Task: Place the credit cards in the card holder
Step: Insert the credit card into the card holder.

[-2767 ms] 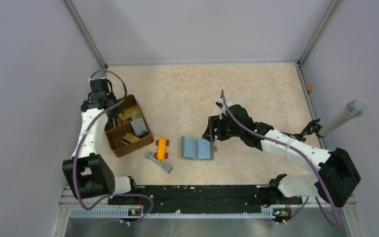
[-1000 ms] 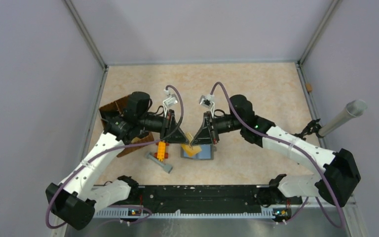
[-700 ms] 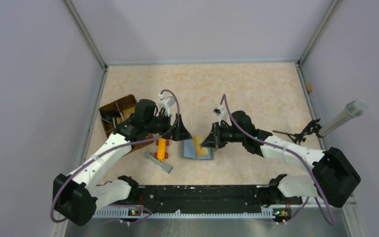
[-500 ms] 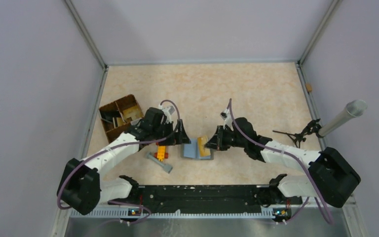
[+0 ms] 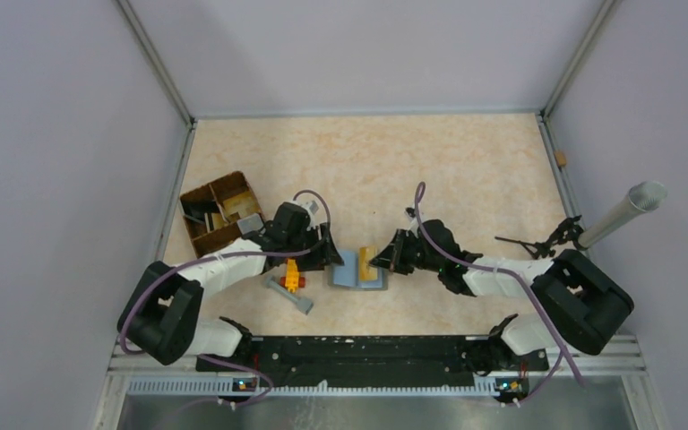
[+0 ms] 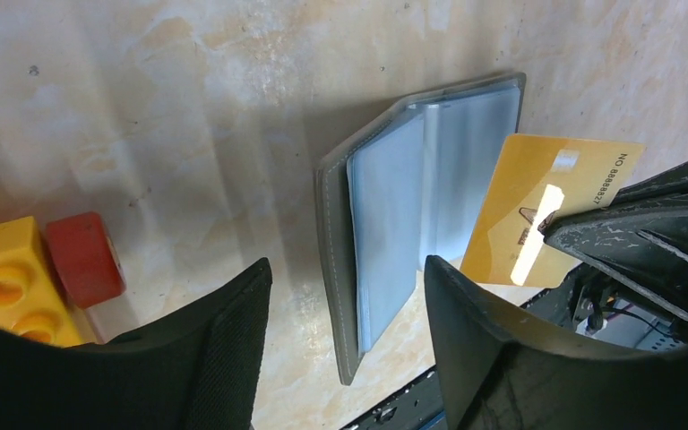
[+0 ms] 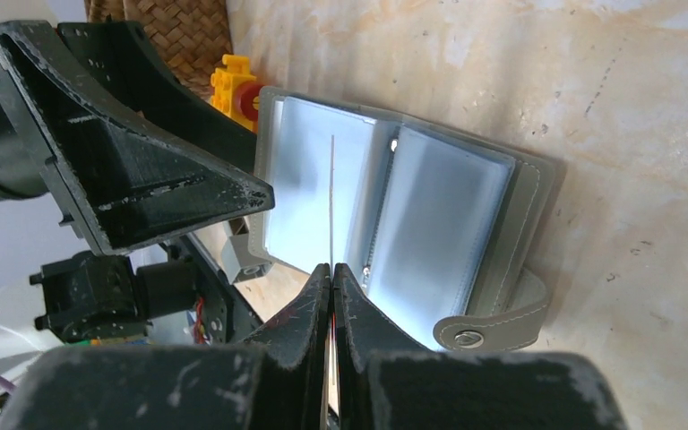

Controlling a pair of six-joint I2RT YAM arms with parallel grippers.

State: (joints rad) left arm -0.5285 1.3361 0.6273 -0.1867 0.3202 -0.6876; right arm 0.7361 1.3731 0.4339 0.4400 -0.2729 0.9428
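Note:
The card holder (image 5: 355, 270) lies open on the table with its blue-grey pockets (image 6: 412, 206) facing up. My right gripper (image 5: 377, 262) is shut on a gold credit card (image 5: 368, 258), held tilted over the holder's right half. In the right wrist view this card (image 7: 332, 197) shows as a thin line above the pockets (image 7: 430, 224). My left gripper (image 5: 331, 255) is open, low at the holder's left edge. Its jaws stand apart with the holder's near corner between them, and the gold card (image 6: 546, 202) lies beyond. More cards lie in the woven tray (image 5: 199, 236).
A yellow toy brick (image 5: 292, 273) and a grey tool (image 5: 291, 294) lie left of the holder, under my left arm. The holder's snap strap (image 7: 493, 327) sticks out on the right side. A grey tube (image 5: 627, 213) and a black clip (image 5: 537, 242) sit at the far right.
Both grippers met at the gold card, then the left let go. Both arms have sunk toward the table. The right brought the card down over the holder; the left moved to the holder's left edge.

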